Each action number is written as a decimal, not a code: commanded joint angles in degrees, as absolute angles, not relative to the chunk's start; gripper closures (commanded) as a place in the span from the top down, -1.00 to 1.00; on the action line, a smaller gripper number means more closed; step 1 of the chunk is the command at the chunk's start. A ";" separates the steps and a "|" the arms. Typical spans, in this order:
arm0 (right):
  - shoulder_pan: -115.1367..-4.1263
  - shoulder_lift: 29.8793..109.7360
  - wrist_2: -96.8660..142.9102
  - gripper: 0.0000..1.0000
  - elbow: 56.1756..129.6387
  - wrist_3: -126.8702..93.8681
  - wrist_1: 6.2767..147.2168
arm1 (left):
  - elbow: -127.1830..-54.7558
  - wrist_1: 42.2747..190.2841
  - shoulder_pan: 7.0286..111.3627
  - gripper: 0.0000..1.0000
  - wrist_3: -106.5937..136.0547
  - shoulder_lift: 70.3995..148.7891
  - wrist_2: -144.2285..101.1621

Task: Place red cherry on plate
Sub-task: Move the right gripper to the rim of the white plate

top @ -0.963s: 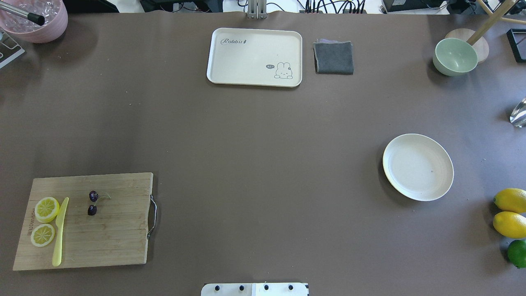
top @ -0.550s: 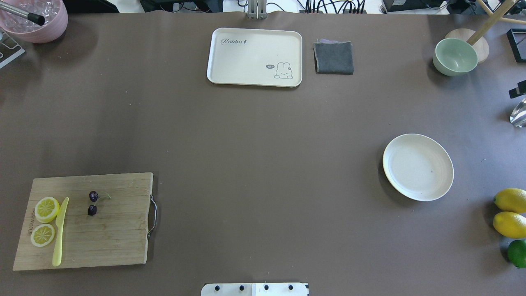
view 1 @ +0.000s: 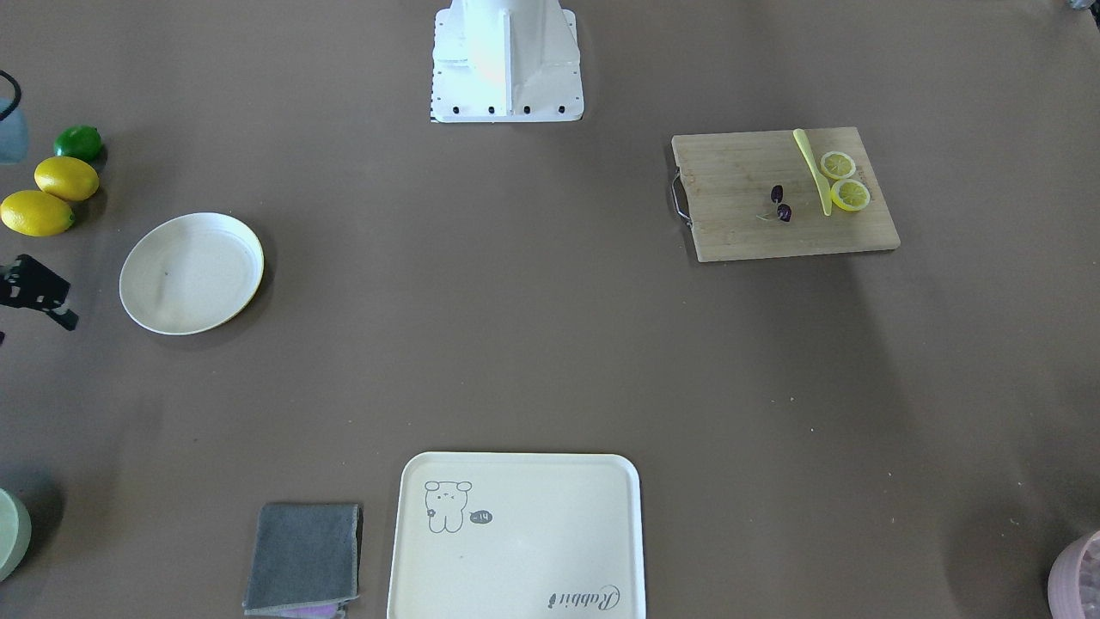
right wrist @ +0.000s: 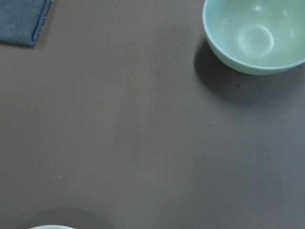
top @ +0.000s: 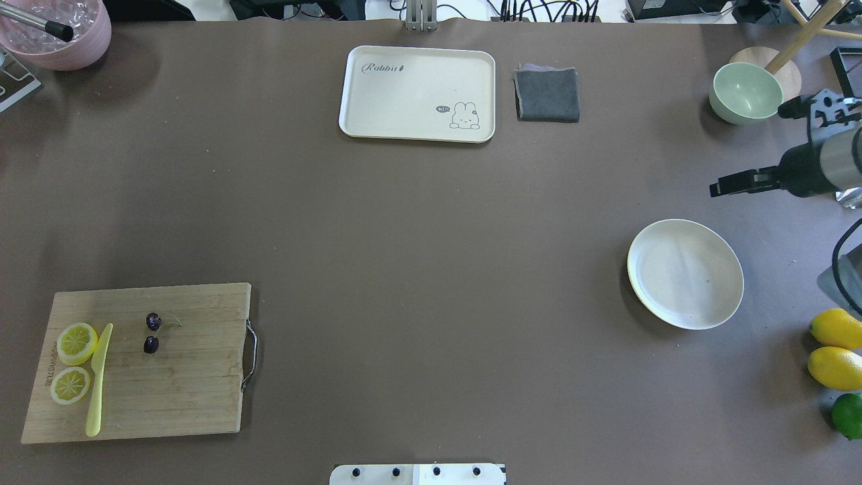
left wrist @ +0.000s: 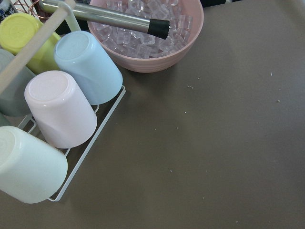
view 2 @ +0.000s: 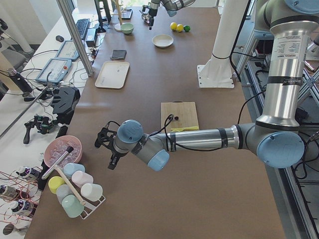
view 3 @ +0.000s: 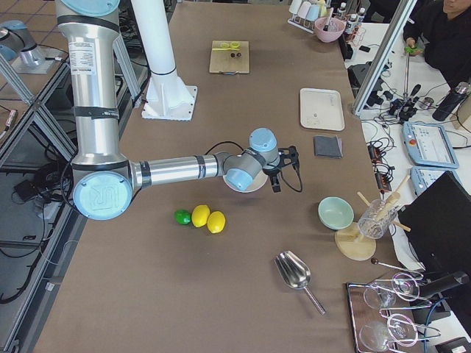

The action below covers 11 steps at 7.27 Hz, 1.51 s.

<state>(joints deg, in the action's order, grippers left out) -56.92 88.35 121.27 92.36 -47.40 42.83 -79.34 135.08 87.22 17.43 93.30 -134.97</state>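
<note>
Swinging into sight just now, the right pincer (top: pixel 749 151) hangs spread and empty near the plate (top: pixel 685 274). The cherry (top: pixel 151 345) lies untouched on the cutting board (top: pixel 188 384), far across the worktop. Left pincer (view 2: pixel 114 161): cannot tell.

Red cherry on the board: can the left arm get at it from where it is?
Probably yes. The red cherry lies uncovered on the cutting board, apart from the yellow knife. The left gripper hangs off to one side of the board, with only bare table between them.
</note>
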 commanded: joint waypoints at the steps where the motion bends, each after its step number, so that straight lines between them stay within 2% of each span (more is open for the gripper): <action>1: -50.46 89.55 117.68 1.00 92.46 -53.78 38.94 | -79.10 135.35 87.10 0.95 20.64 93.52 -134.91; 5: -50.36 98.60 120.67 1.00 97.11 -53.88 36.83 | -79.28 135.79 87.01 0.95 20.83 93.52 -135.00; 9: -50.19 99.32 119.88 0.99 95.54 -54.14 37.00 | -79.80 135.97 87.01 0.95 20.83 93.52 -135.00; 11: -49.75 99.23 119.80 0.82 95.54 -55.36 37.00 | -79.72 136.05 87.10 0.95 20.74 93.52 -135.00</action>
<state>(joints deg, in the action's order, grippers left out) -50.05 99.29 119.88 95.62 -54.50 37.00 -79.72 136.01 87.04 20.77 93.52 -135.00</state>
